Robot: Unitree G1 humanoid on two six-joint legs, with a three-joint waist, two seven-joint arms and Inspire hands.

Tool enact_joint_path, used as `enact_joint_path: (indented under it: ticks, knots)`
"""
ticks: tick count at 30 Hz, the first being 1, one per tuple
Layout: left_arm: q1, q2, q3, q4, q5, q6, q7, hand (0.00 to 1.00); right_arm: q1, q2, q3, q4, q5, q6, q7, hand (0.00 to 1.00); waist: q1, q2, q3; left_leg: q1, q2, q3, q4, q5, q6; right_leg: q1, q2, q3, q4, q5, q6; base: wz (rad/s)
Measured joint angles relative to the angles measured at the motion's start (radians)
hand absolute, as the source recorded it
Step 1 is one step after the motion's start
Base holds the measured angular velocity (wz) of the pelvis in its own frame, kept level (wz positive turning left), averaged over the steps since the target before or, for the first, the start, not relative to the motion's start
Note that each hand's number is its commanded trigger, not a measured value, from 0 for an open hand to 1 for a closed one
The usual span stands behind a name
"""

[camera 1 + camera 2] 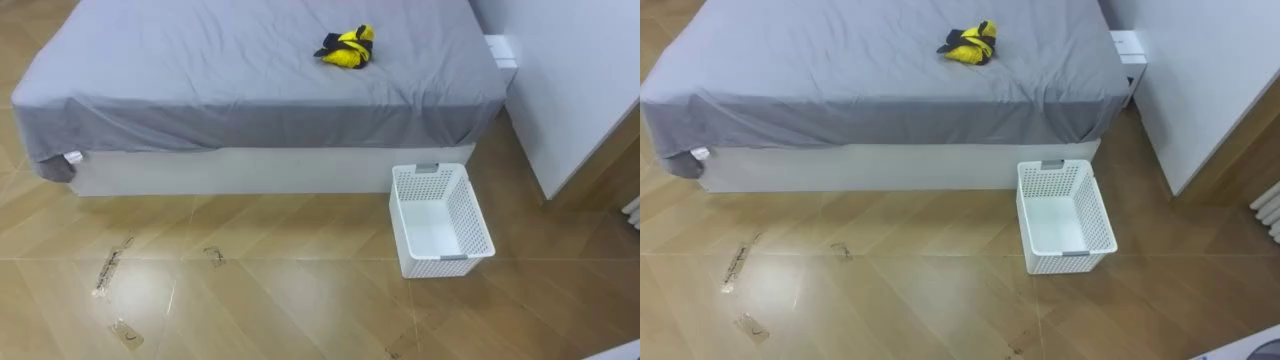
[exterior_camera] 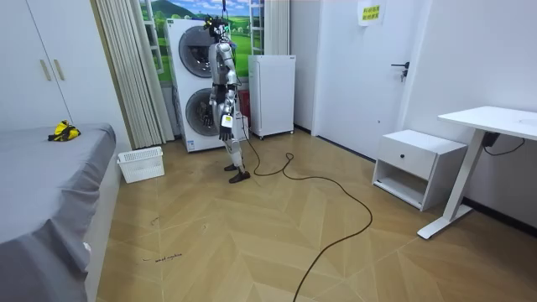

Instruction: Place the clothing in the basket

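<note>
One garment (image 1: 346,47) is lying on the bed (image 1: 200,110), a crumpled yellow-and-black bundle sitting well back from the near edge, towards the eye views' right. It is looking soft, light and limp. It is likely to sag and trail when lifted, and it is not looking fragile or slippery. I would be taking hold at the top of the heap, where the folds are bunching highest, and closing on a thick gather rather than a single loose edge, so that less is dangling on the way down.

The white basket (image 1: 442,220) is standing upright and empty on the floor (image 1: 300,300), just in front of the bed's base and apart from it, below and to the right of the garment. Its open lattice walls are suggesting a light thing that a careless drop or a nudge could shift.

The grey sheet is lying loose and wrinkled over the mattress, so it may be coming up with the cloth. The wooden floor is looking smooth and glossy, with a few tape marks.

In the room view the robot is standing by the stacked washing machines (image 2: 197,84), well apart from bed and basket, its left hand (image 2: 226,124) hanging at its side. That hand is open. A white desk (image 2: 495,117) is standing at the room view's right.
</note>
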Motion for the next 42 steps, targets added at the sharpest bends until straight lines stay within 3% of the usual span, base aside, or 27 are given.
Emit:
enact_joint_path:
  ticks: [7,18,25,30,32,33,34,36,37,38,39,41,42]
  knots:
    - [0.0,0.0,-0.001,0.001,-0.001,0.003,-0.003,0.0,0.001,0.0,0.0,0.001,0.003,0.0,-0.001,0.0,-0.002,0.007,-0.0026,0.001,0.0,0.001,0.0,0.0,0.0,0.001,0.0,0.001,0.001,0.0,0.0,0.0]
    - [0.006,0.0,0.007,0.013,-0.001,0.009,-0.021,0.0,0.003,0.003,-0.009,0.004,0.011,0.001,0.0,0.0,-0.004,0.019,0.0005,-0.001,0.0,0.0,0.0,0.0,0.0,0.002,0.0,-0.002,0.0,0.0,0.0,0.0]
    - [0.005,-0.004,0.02,0.021,-0.013,0.021,-0.026,0.0,0.002,0.003,-0.018,0.005,0.012,0.007,0.015,0.0,-0.001,0.021,-0.0038,-0.002,0.004,0.02,0.008,0.0,0.0,-0.006,0.0,0.003,0.004,-0.001,-0.001,-0.05]
    - [0.008,-0.002,0.029,0.016,-0.024,0.021,-0.024,0.0,-0.002,0.003,-0.024,0.005,0.014,0.01,0.027,0.0,0.005,0.032,-0.0026,-0.069,0.046,0.033,0.178,-0.073,-0.01,-0.043,0.021,0.017,0.083,-0.047,-0.022,-0.13]
    - [0.009,0.004,0.047,0.014,-0.029,0.021,-0.024,0.0,-0.001,0.003,-0.02,0.005,0.016,0.01,0.029,0.0,0.006,0.026,-0.0018,-0.102,0.058,0.035,0.27,-0.079,-0.01,-0.045,0.024,0.029,0.11,-0.064,-0.031,-0.11]
    - [0.003,0.007,0.057,0.011,-0.038,0.02,-0.024,0.0,0.0,0.003,-0.019,0.006,0.018,0.009,0.032,0.0,0.004,0.022,0.0,-0.145,0.074,0.041,0.369,-0.078,-0.009,-0.041,0.024,0.039,0.117,-0.072,-0.038,0.0]
    - [-0.003,0.004,0.057,0.013,-0.052,0.02,-0.024,0.0,0.001,0.0,-0.019,0.007,0.024,0.007,0.035,0.0,0.003,0.024,0.0023,-0.211,0.093,0.038,0.488,-0.07,0.001,-0.03,0.034,0.048,0.125,-0.079,-0.048,0.0]
    - [0.006,-0.001,0.054,0.017,-0.1,0.02,-0.024,0.0,0.003,-0.001,-0.021,0.007,0.034,0.008,0.031,0.0,-0.004,0.03,0.0016,-0.283,0.08,0.034,0.514,-0.084,0.024,-0.017,0.033,0.05,0.127,-0.099,-0.063,0.07]
    - [0.01,-0.001,0.041,0.017,-0.139,0.019,-0.023,0.0,0.002,-0.001,-0.02,0.007,0.04,0.008,0.026,0.0,-0.009,0.024,0.0002,-0.34,0.05,0.03,0.442,-0.079,0.025,-0.017,0.024,0.052,0.132,-0.112,-0.061,0.0]
    - [0.019,-0.002,0.026,0.017,-0.163,0.019,-0.021,0.0,0.002,-0.002,-0.019,0.008,0.045,0.009,0.022,0.0,0.0,0.023,0.0009,-0.388,0.021,0.032,0.33,-0.051,0.011,-0.014,0.014,0.06,0.132,-0.124,-0.056,-0.14]
    - [0.025,-0.003,0.017,0.017,-0.167,0.019,-0.019,0.0,0.002,-0.002,-0.019,0.008,0.045,0.01,0.019,0.0,0.005,0.022,0.0013,-0.408,0.014,0.031,0.266,-0.026,0.005,-0.012,0.013,0.065,0.131,-0.131,-0.054,-0.42]
    - [0.066,-0.005,0.018,0.022,-0.164,0.016,-0.014,0.0,0.002,0.002,-0.019,0.01,0.045,0.014,0.017,0.0,0.009,0.021,0.0029,-0.449,0.013,0.032,0.125,0.135,0.013,0.02,-0.006,0.085,0.123,-0.163,-0.04,-0.52]
    - [0.07,-0.006,0.018,0.022,-0.162,0.016,-0.013,0.0,0.002,0.002,-0.019,0.01,0.045,0.016,0.016,0.0,0.006,0.018,0.0025,-0.457,0.012,0.034,0.119,0.167,0.02,0.031,-0.01,0.091,0.121,-0.169,-0.03,-0.25]
